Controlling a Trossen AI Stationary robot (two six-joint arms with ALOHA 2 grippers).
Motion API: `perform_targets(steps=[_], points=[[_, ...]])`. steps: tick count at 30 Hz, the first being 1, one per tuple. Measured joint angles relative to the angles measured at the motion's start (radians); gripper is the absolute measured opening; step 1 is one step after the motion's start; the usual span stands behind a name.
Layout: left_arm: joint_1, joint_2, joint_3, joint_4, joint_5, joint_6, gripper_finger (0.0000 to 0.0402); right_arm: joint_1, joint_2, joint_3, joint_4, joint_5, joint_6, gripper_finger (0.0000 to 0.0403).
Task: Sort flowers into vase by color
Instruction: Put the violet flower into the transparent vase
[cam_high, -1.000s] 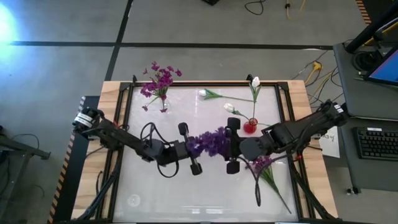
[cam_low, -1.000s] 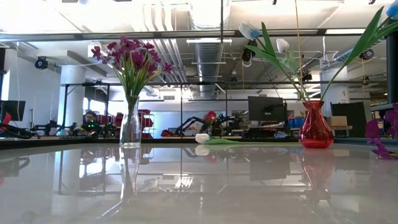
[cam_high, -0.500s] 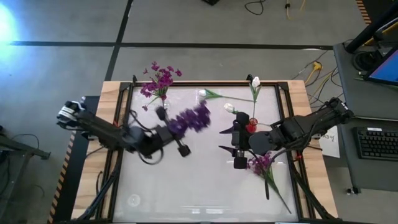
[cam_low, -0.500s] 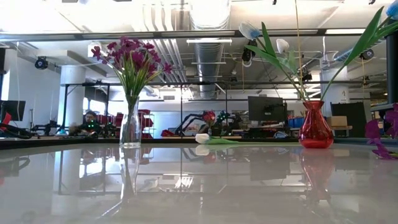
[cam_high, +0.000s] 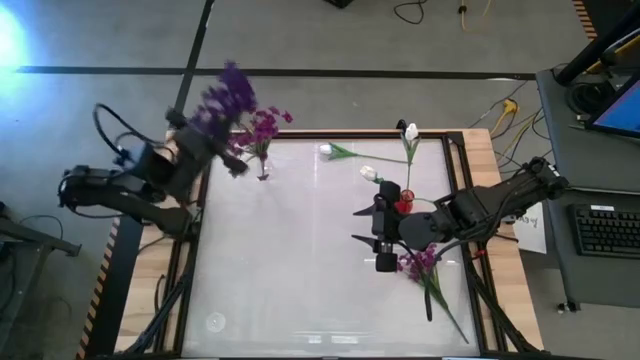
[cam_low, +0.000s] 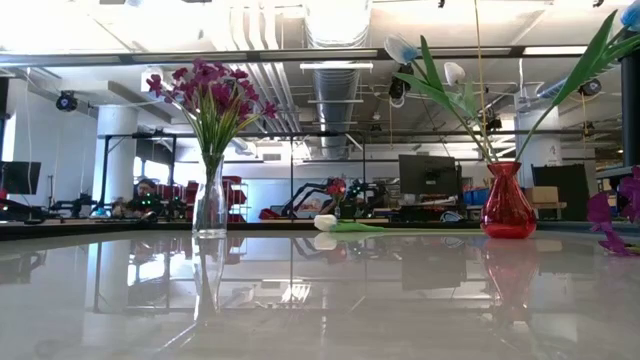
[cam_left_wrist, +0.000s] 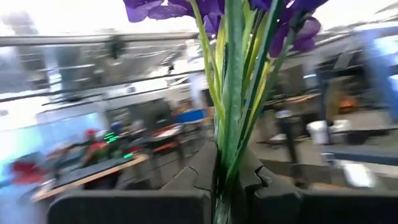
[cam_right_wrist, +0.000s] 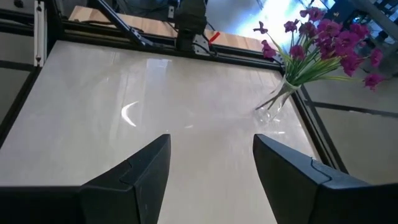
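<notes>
Clenching purple stems (cam_left_wrist: 233, 93), left gripper (cam_left_wrist: 227, 186) (raised), right gripper (cam_right_wrist: 211, 165) spread, empty.

High view straight down; low view level at tabletop; both share clear vase (cam_high: 262, 170) (cam_low: 210, 205).

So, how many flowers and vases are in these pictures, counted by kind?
Bushy purple blossom bunches: 3
White tulip-like buds on thin green stems: 4
Clear glass vase: 1
Red glass vase: 1
Total: 9
</notes>
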Motion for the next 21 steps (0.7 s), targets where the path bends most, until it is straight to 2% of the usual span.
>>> perform_targets(steps=[7, 11, 13, 17, 21], points=[[0.304, -0.143, -0.089, -0.130, -0.016, -0.219, 0.0000, 0.000, 0.001, -0.013, 0.000, 0.000, 0.000, 0.0221], [0.442, -0.189, -0.184, -0.172, 0.102, -0.391, 0.0000, 0.000, 0.001, -0.021, 0.001, 0.000, 0.000, 0.0221], [0.492, -0.199, -0.227, -0.172, 0.161, -0.459, 0.0000, 0.000, 0.001, -0.023, 0.001, 0.000, 0.000, 0.0221], [0.560, -0.197, -0.291, -0.167, 0.163, -0.529, 0.0000, 0.000, 0.001, -0.026, 0.005, 0.000, 0.000, 0.0221], [0.575, -0.183, -0.353, -0.154, 0.167, -0.586, 0.0000, 0.000, 0.001, -0.034, 0.008, 0.000, 0.000, 0.0221]])
